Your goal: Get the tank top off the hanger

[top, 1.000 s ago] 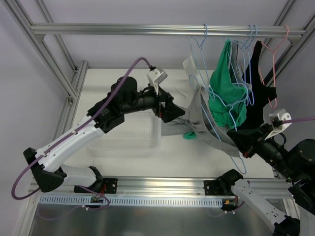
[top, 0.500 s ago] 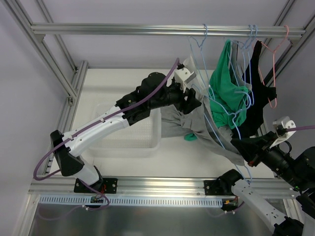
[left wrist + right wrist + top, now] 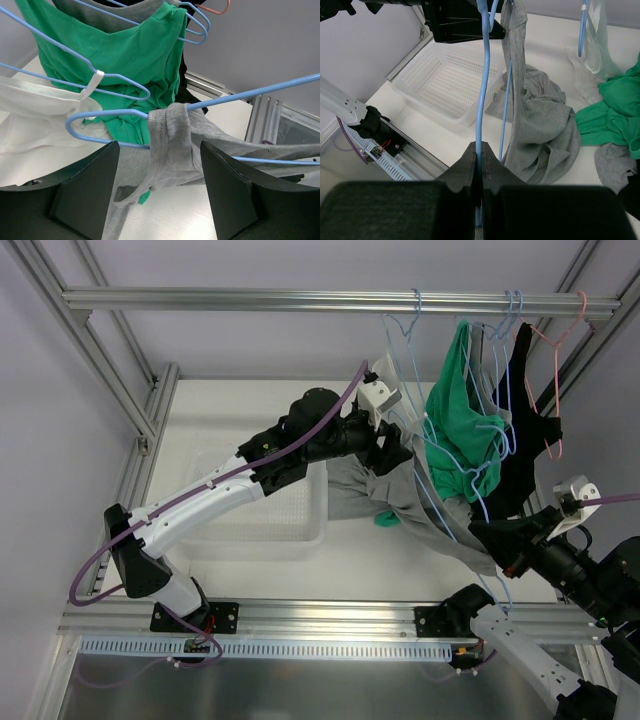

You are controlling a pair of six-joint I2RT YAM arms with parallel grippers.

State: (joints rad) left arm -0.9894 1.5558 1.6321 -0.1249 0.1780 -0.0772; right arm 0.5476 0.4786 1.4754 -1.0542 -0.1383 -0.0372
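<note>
Beside grey tank top (image 3: 170, 145): green shirt (image 3: 125, 55) close, white basket (image 3: 445, 85) near.

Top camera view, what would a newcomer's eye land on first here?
The bright green tank top hanging from the rail at upper right catches the eye first. Below-left of it, a grey tank top sags from a blue hanger that the right gripper clamps, while the left gripper stands open around its strap.
</note>
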